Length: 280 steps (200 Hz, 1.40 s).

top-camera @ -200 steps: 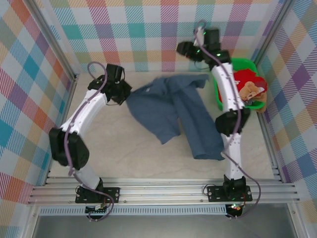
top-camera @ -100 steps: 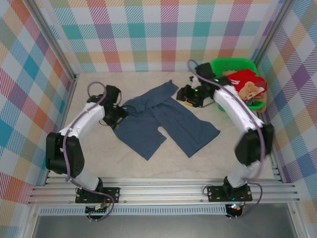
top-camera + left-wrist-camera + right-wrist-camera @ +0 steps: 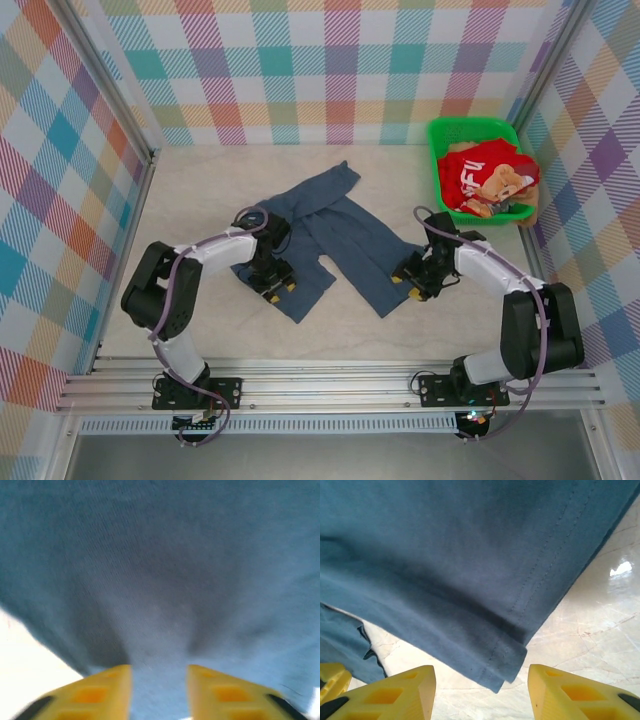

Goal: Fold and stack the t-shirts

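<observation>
1. A green plastic basket (image 3: 432, 150) stands in the far right corner of the pale surface (image 3: 190, 200), well apart from the left arm. It holds a crumpled red t-shirt (image 3: 468, 172) with white lettering and a teddy-bear print (image 3: 506, 183).
2. Plaid walls (image 3: 300, 60) close in three sides, and a metal rail (image 3: 330, 385) runs along the near edge.
3. The slate-blue t-shirt (image 3: 345, 235) lies spread on the middle of the surface, rumpled, with one part reaching toward the far wall. Nothing lies on it but the two grippers at its near edge.
4. The left arm bends sharply at the elbow and reaches inward. The left gripper (image 3: 278, 286) is low over the shirt's near left part.
5. The right arm curls in from the right, and the right gripper (image 3: 408, 287) is at the shirt's near right corner.
6. In the right wrist view, the right gripper (image 3: 481, 672) has its yellow fingers (image 3: 395, 692) spread wide. The stitched hem corner of the shirt (image 3: 470, 570) lies just ahead of the gap, over bare surface (image 3: 600, 620).
7. In the left wrist view, the left gripper (image 3: 159, 672) has its fingers (image 3: 102, 690) set narrow, and blue cloth (image 3: 160, 580) creases toward the gap between them.
8. That view is blurred, so I cannot tell whether the cloth is pinched or only pressed.
9. A tan patch at the basket's right side is too small to identify.
</observation>
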Each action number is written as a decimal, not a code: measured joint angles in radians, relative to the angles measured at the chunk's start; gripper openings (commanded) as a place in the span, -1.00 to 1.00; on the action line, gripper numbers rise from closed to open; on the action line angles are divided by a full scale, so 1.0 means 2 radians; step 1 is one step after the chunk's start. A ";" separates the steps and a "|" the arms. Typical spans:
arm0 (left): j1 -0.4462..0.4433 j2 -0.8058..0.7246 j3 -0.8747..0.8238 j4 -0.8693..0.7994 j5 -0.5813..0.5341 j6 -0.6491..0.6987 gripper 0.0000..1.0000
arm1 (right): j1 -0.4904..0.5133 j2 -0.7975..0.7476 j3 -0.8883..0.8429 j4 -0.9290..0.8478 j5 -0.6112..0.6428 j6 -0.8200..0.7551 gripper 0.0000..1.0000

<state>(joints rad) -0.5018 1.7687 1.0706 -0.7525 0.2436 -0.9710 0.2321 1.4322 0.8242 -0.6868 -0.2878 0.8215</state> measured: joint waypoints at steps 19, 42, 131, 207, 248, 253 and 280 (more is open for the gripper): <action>0.000 0.005 -0.001 -0.006 -0.018 0.008 -0.94 | 0.000 0.019 -0.003 0.019 0.000 0.012 -0.15; 0.006 -0.002 -0.006 -0.002 -0.038 0.019 -1.00 | 0.000 0.051 -0.002 0.042 0.000 0.020 -0.26; 0.063 -0.059 -0.060 -0.021 -0.138 0.062 -1.00 | 0.028 0.017 0.012 0.006 0.004 0.042 0.10; 0.082 -0.091 -0.064 -0.043 -0.164 0.092 -1.00 | 0.092 0.048 0.003 0.018 -0.029 0.076 0.21; 0.082 -0.091 -0.064 -0.043 -0.162 0.092 -1.00 | 0.125 0.080 0.056 -0.007 -0.040 0.051 0.18; 0.082 -0.091 -0.064 -0.043 -0.162 0.092 -1.00 | 0.127 0.084 0.060 -0.009 -0.039 0.046 0.16; 0.082 -0.091 -0.064 -0.043 -0.159 0.093 -1.00 | 0.135 0.110 0.065 -0.017 -0.035 0.018 -0.05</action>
<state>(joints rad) -0.3378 1.5864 0.9428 -0.8379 -0.0746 -0.7841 0.5018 1.6516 0.9543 -0.7200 -0.3588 0.8574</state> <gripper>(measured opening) 0.049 0.528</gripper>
